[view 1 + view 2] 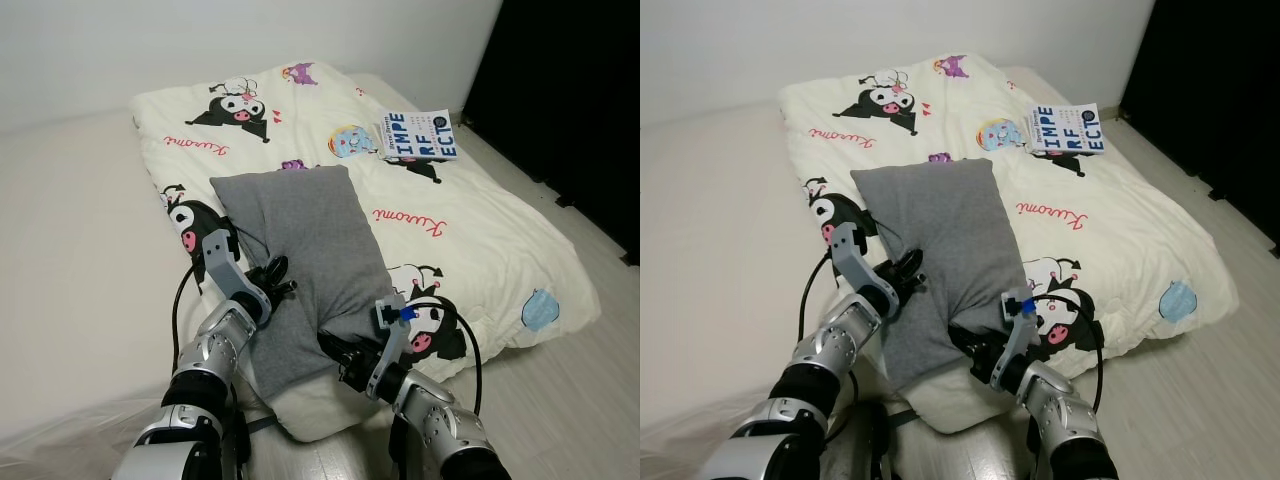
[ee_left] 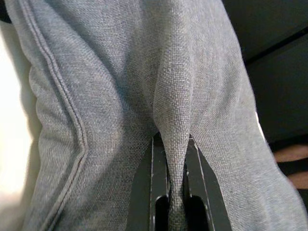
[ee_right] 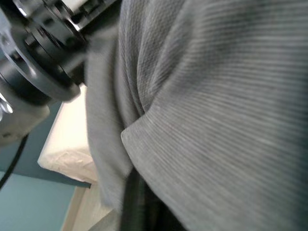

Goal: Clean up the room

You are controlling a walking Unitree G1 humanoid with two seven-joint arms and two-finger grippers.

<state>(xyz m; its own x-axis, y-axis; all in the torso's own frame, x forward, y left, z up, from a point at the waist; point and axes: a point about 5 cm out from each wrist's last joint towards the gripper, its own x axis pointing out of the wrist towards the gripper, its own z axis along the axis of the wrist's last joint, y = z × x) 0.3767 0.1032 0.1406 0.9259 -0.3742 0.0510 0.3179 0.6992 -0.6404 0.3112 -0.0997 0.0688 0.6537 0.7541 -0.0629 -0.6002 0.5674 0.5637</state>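
A grey pillow (image 1: 300, 250) lies lengthwise over the near left part of a cream cartoon-print duvet (image 1: 480, 230) on the bed. My left gripper (image 1: 272, 280) is at the pillow's near left edge. In the left wrist view its black fingers (image 2: 156, 183) are shut on a pinched fold of the grey fabric (image 2: 173, 96). At the pillow's near right corner, my right gripper (image 1: 338, 352) is shut on the cloth, and grey fabric (image 3: 216, 120) drapes over it in the right wrist view.
A white and blue book (image 1: 420, 135) lies on the duvet's far right part. The duvet's near corner (image 1: 320, 410) sticks out under the grey pillow. The bare mattress sheet (image 1: 80, 250) stretches to the left. Pale floor (image 1: 570, 400) and a black piece of furniture are on the right.
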